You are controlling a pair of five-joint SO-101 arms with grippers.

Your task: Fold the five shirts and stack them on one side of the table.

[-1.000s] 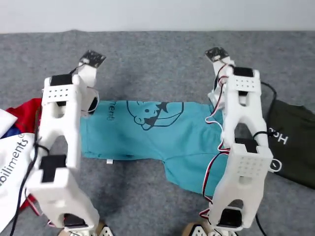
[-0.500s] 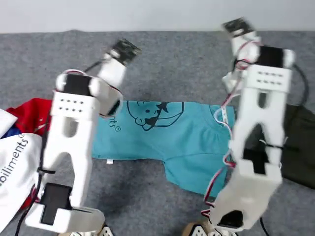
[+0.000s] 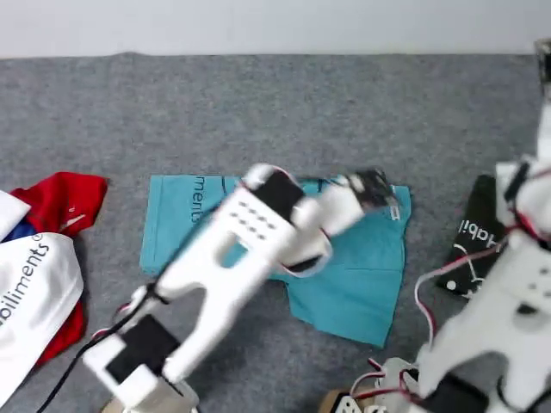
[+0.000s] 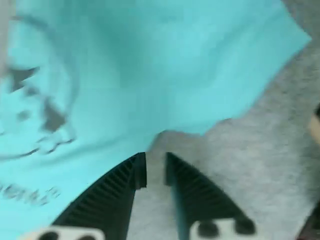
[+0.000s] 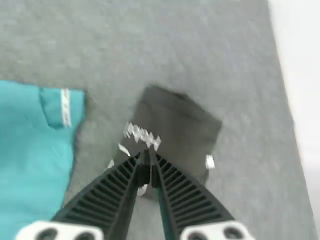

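**Ana:** What is in the high view?

**Ben:** A teal shirt [image 3: 344, 284] lies folded in half lengthwise in the middle of the grey table [image 3: 258, 103]. The left arm [image 3: 250, 232] comes from the lower left of the frame and stretches across it. A red shirt [image 3: 65, 202] and a white shirt [image 3: 34, 284] sit in a heap at the left edge. A dark shirt [image 3: 465, 249] lies at the right edge, just beside the right arm [image 3: 508, 292].

**Ana:** And the left wrist view?

**Ben:** The left gripper [image 4: 155, 170] hangs over the edge of the teal shirt [image 4: 150, 65], where the cloth meets the table [image 4: 250, 165]. Its fingers are a little apart and hold nothing.

**Ana:** What about the right wrist view?

**Ben:** The right gripper [image 5: 146, 165] is over the dark shirt [image 5: 180, 125]. Its fingers are pressed together with nothing between them. The teal shirt [image 5: 30, 145] lies near the dark one, with a strip of table [image 5: 150, 45] between them.
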